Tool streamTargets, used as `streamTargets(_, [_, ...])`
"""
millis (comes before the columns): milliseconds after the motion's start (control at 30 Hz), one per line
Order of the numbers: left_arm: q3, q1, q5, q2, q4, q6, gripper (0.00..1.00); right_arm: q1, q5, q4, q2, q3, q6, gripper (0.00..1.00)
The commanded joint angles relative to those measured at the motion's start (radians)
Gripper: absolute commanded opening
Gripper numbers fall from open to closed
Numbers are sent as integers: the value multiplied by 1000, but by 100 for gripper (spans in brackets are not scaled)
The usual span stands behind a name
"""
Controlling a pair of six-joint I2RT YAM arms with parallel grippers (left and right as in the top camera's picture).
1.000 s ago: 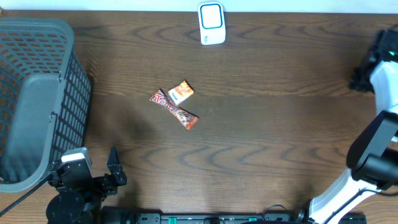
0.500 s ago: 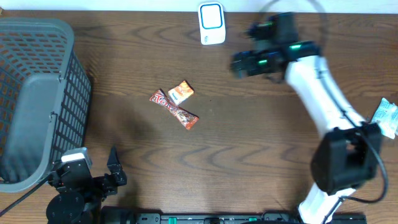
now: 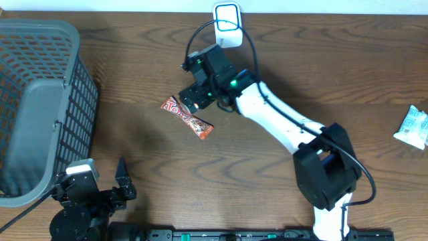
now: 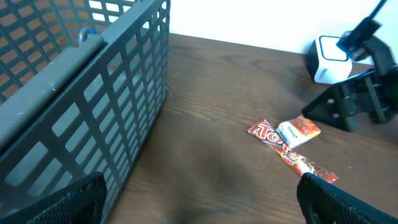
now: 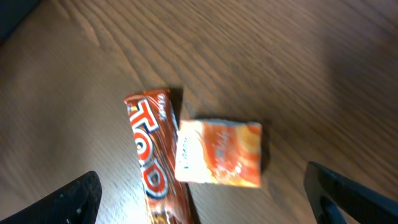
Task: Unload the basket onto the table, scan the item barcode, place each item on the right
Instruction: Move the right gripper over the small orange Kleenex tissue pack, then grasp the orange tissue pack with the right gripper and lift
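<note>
A red candy bar (image 3: 188,118) lies mid-table, and a small orange packet (image 5: 217,152) rests against its upper end. In the overhead view my right gripper (image 3: 192,87) hides that packet. Seen from the right wrist, the right gripper (image 5: 211,211) hangs open just above both snacks, with the packet between its fingers and nothing held. The white and blue scanner (image 3: 227,25) stands at the table's far edge. My left gripper (image 3: 100,182) rests open at the near left corner. From the left wrist, the bar (image 4: 292,154), the packet (image 4: 299,132) and the scanner (image 4: 329,53) lie far ahead.
A large grey plastic basket (image 3: 40,100) fills the left side of the table, and its wall (image 4: 93,93) stands close to my left gripper. A white packet (image 3: 414,127) lies at the right edge.
My right arm has swung from the far right edge across the table to above the two snacks. The white packet at the right edge has come into view. The left arm is still.
</note>
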Motion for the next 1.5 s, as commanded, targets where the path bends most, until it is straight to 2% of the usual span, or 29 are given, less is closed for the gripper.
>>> streamTargets(0, [0,3,10,-5,1,-1,98,25,127,47,71,5,-9,99])
streamTargets(400, [-1,3,10,-5,1,-1,98,26,137,166,176,5,-1,99])
streamTargets(700, [0,3,10,-5,1,-1,98,27,84,121,240,5,3,99])
streamTargets(967, [-1,3,10,-5,1,-1,98,-9,129,64,235,19,59,67])
streamTargets(1167, [0,3,10,-5,1,-1,98,-61,126,-43,198,58,116,66])
streamTargets(1333, [0,3,10,-5,1,-1,98,-108,126,-234,129,87,167,61])
streamTargets(1467, [0,3,10,-5,1,-1,98,-141,126,-396,89,87,276,55])
